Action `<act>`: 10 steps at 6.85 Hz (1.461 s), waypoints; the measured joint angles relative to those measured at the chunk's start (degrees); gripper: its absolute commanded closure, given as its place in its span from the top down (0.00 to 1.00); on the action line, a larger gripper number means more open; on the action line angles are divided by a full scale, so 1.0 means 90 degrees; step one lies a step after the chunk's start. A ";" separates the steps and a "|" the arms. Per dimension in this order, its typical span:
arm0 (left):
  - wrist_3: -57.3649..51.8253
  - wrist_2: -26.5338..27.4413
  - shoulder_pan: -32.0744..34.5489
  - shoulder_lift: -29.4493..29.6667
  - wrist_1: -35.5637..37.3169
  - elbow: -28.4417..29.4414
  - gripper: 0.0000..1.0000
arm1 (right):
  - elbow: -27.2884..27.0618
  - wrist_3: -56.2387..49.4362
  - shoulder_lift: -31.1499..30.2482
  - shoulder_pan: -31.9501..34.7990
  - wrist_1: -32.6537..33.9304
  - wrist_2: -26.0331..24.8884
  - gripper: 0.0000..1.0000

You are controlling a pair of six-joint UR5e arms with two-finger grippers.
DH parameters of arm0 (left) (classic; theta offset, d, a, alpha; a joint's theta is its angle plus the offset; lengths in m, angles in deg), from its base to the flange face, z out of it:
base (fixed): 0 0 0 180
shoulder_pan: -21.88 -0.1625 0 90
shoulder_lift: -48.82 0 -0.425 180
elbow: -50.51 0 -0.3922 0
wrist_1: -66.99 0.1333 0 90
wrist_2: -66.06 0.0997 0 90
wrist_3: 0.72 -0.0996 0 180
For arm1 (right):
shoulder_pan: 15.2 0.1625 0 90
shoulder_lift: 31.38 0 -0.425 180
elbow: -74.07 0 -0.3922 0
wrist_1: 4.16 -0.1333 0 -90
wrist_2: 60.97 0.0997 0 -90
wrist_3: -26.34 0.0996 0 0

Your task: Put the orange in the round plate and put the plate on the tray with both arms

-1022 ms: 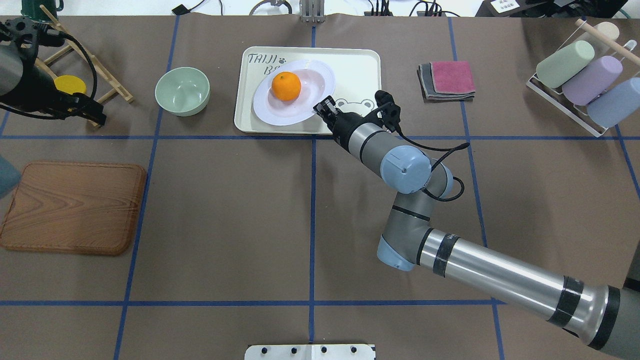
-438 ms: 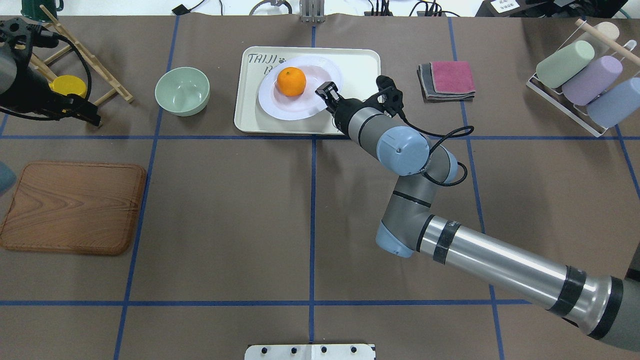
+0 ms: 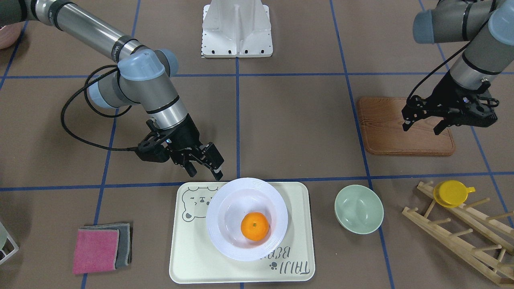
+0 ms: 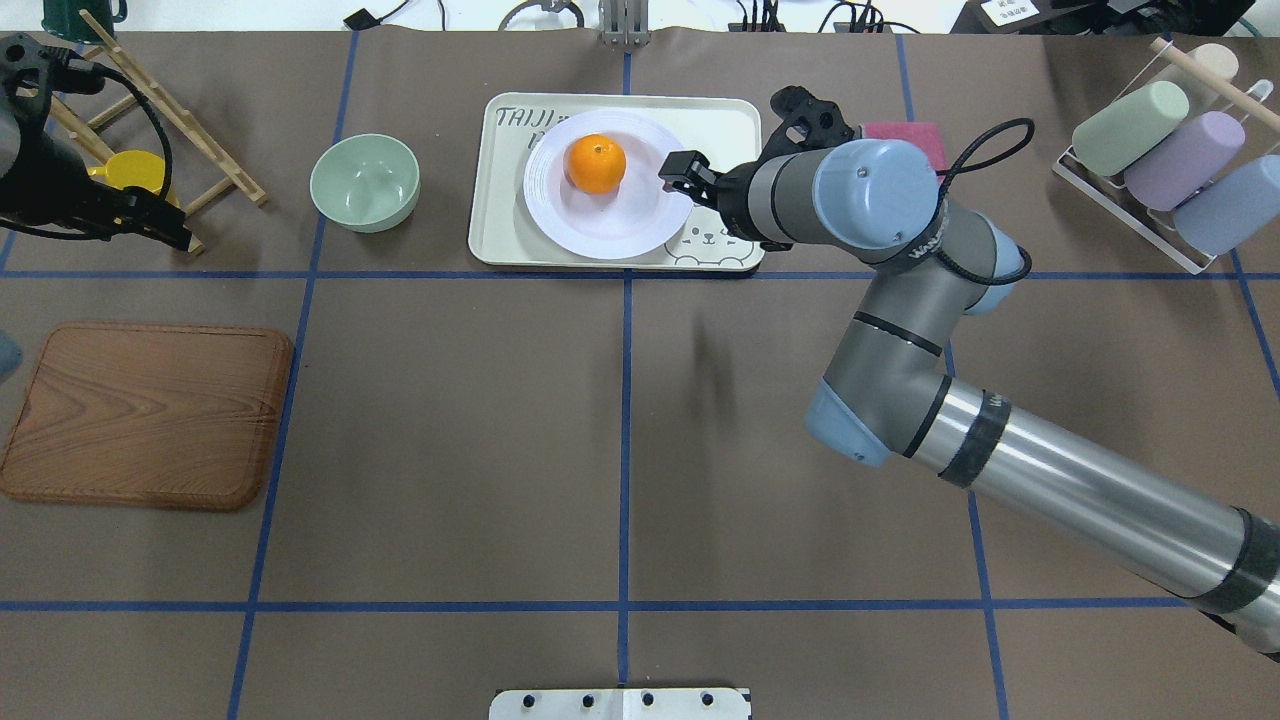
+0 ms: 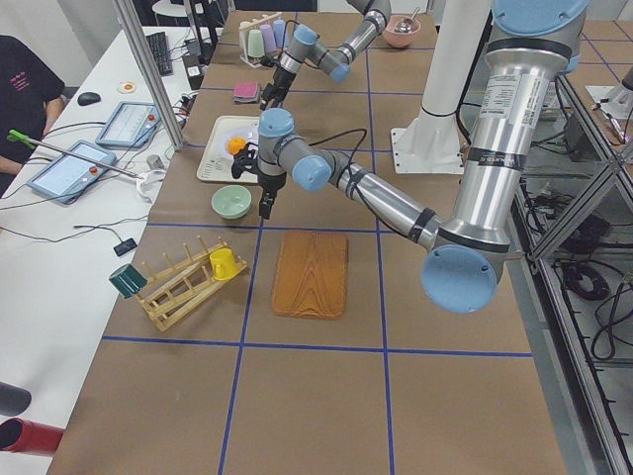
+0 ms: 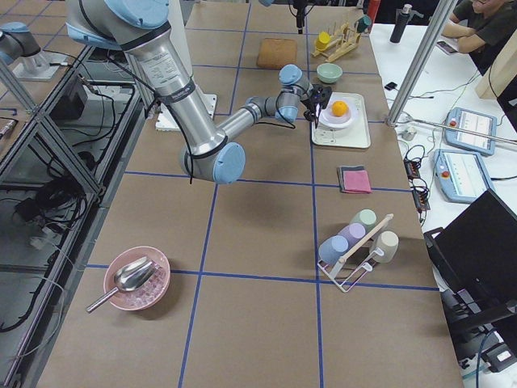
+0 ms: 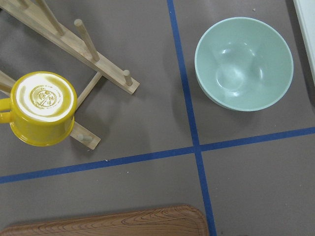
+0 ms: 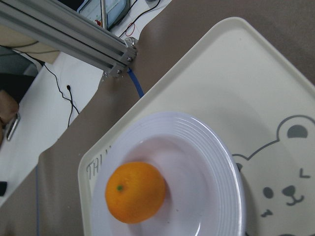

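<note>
The orange [image 3: 255,226] [image 4: 595,163] [image 8: 135,191] lies in the white round plate [image 3: 225,241] [image 4: 600,240] [image 8: 216,167]. The plate rests flat on the cream tray [image 3: 188,249] [image 4: 720,130] [image 8: 256,88], over its lettered half. My right gripper [image 3: 205,170] [image 4: 678,175] hangs open and empty, raised just off the plate's rim on the bear-face side, touching nothing. My left gripper [image 3: 421,127] is open and empty, held high over the wooden board's [image 3: 385,136] edge, far from the tray.
A mint-green bowl [image 3: 358,208] [image 7: 243,64] stands beside the tray. Past it, a yellow cup [image 3: 451,192] [image 7: 42,108] sits on a wooden peg rack [image 3: 461,233]. Folded pink and grey cloths [image 3: 100,247] lie on the tray's other side, and a rack of pastel cups [image 4: 1160,160] stands beyond.
The tilted plate has settled flat on the tray, a little further right. My right gripper has let go of its rim and risen, the arm swinging right. The left arm barely moved.
</note>
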 measured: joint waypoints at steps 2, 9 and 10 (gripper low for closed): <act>-0.0419 0.0000 0.0121 -0.0098 0.0020 0.0026 0.87 | -0.1408 -0.2299 -0.0233 0.0340 0.2792 0.0751 1.00; -0.3463 -0.0060 0.1629 -0.1495 -0.0037 0.0559 0.94 | -0.1615 -0.7589 -0.1960 0.3994 0.3934 0.3685 1.00; -0.3502 -0.0201 0.1671 -0.1653 -0.0051 0.0566 0.97 | -0.1576 -0.8271 -0.2483 0.4287 0.3935 0.3732 1.00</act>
